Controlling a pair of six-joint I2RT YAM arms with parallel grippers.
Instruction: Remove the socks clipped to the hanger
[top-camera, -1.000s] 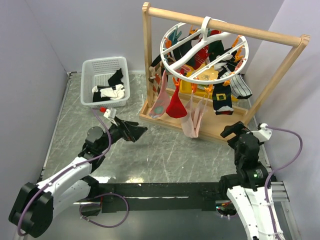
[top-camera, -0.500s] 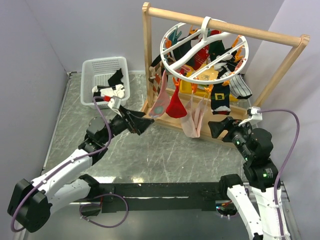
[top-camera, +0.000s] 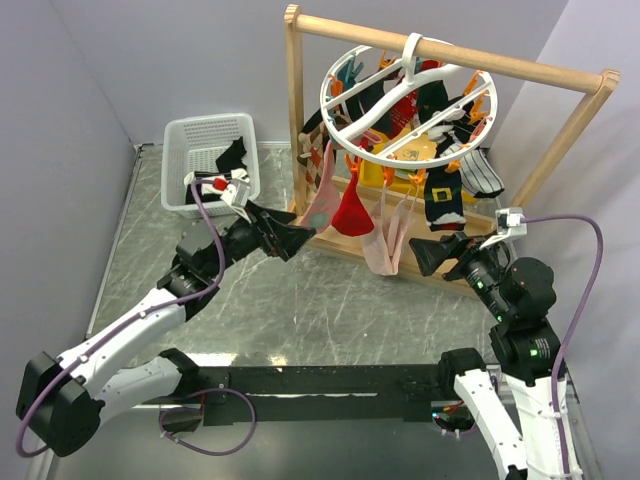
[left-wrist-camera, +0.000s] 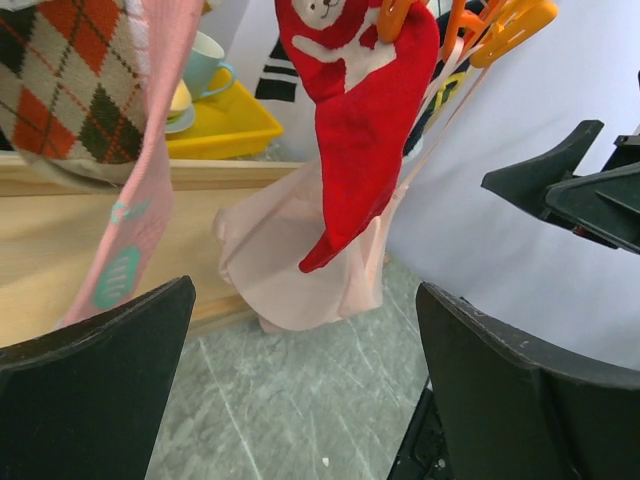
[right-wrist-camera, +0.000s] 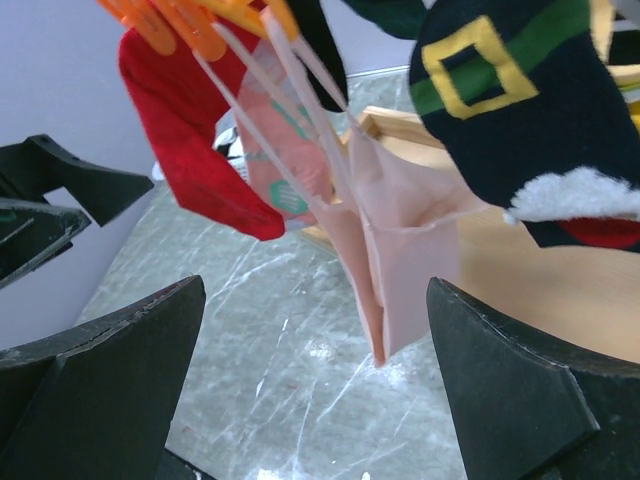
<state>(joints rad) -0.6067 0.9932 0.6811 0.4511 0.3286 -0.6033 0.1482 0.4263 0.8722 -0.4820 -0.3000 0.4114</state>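
Above the grey table (top-camera: 330, 300), soft, light socks (top-camera: 352, 215) hang clipped under the hanger (top-camera: 345, 140). Our left gripper (top-camera: 300, 240) and right gripper (top-camera: 425, 257) are spread wide and hold nothing. We think it best to pinch a sock low down and tug gently.

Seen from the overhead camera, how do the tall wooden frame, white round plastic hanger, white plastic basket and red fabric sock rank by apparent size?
1. tall wooden frame
2. white round plastic hanger, perhaps flattered by hanging nearer the camera
3. white plastic basket
4. red fabric sock
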